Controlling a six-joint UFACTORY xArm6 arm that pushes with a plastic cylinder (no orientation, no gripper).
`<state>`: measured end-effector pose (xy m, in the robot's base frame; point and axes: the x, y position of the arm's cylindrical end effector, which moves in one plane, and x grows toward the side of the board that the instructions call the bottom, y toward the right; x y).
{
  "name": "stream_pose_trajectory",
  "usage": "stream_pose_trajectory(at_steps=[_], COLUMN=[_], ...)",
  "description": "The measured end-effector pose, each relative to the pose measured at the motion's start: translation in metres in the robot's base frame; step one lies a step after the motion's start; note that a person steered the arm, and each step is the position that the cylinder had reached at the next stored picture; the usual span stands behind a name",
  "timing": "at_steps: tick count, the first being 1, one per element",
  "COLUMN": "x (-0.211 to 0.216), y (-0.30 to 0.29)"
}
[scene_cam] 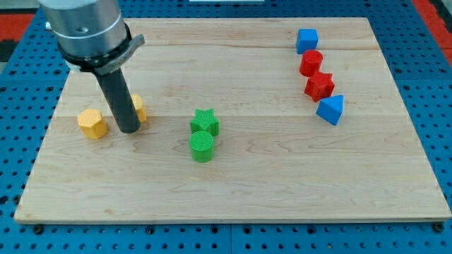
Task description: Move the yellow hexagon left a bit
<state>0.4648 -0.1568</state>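
Two yellow blocks at board's 9 o'clock side: yellow hexagon [92, 123] nearer left edge, second yellow block [138, 109] at its 2 o'clock, shape unclear, partly hidden behind rod. My tip [128, 130] between them, in front of second yellow block, just beside hexagon at its 3 o'clock. No pincer on rod. Green star [205, 122] near board centre, green cylinder [202, 147] touching at its 6 o'clock. Toward 2 o'clock, chain running downward: blue cube [307, 40], red cylinder [311, 63], red star [320, 86], blue triangular block [330, 109]. Wooden board [282, 176] on blue pegboard [438, 106].
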Motion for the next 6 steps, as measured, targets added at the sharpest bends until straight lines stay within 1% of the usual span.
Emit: stream_pose_trajectory(at_steps=[1,2,3,4,6], x=[-0.008,-0.032,-0.03,-0.009,-0.022], y=[0.017,0.036,0.052,0.05,-0.046])
